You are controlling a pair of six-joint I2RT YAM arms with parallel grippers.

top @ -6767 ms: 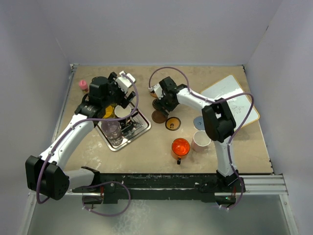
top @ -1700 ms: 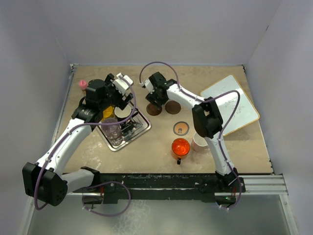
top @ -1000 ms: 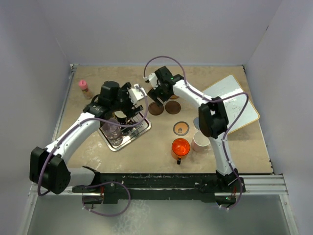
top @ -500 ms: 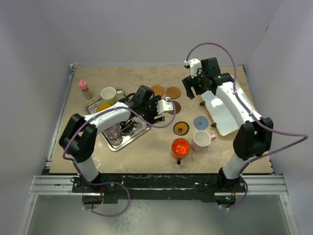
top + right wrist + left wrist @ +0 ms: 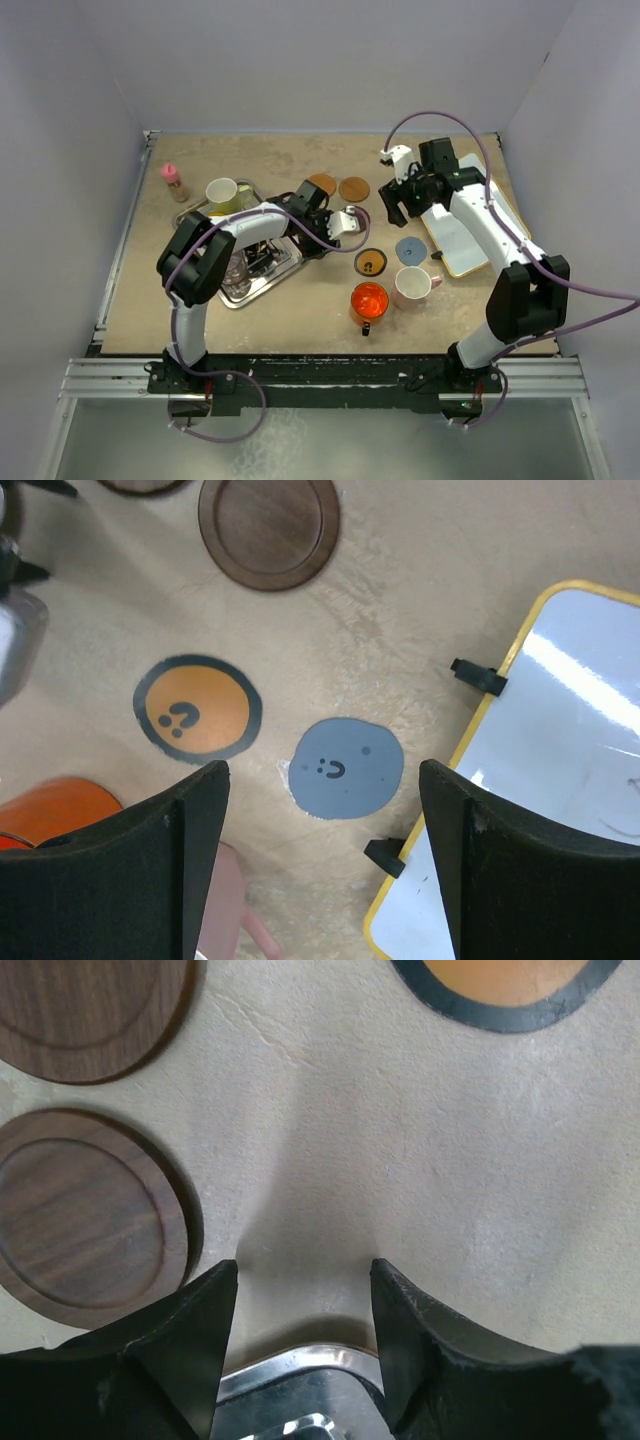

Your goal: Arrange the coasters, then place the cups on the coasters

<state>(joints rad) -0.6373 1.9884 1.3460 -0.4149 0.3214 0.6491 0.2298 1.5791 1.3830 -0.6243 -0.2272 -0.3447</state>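
Note:
My left gripper (image 5: 305,1270) is open low over bare table, its fingers straddling the corner of the silver tray (image 5: 300,1385) with its rim between them. Two brown coasters (image 5: 85,1220) (image 5: 90,1000) lie to its left, and the black-rimmed orange coaster (image 5: 505,985) lies ahead. My right gripper (image 5: 322,770) hangs open above the grey-blue coaster (image 5: 345,768), beside the orange one (image 5: 197,708) and a dark brown one (image 5: 268,530). The red-orange cup (image 5: 369,300) and pink cup (image 5: 411,287) stand near the front. A cream cup (image 5: 222,192) and a clear glass cup (image 5: 235,272) stand at the tray.
A yellow-edged whiteboard (image 5: 470,225) lies at the right, its clips close to my right gripper. The pink-capped bottle (image 5: 174,180) stands at the far left. The tray (image 5: 275,280) sits left of centre under my left arm.
My left gripper has moved right from over the tray to its right corner, and its jaws have narrowed. My right arm has swung right, away from the brown coasters, to above the grey-blue one.

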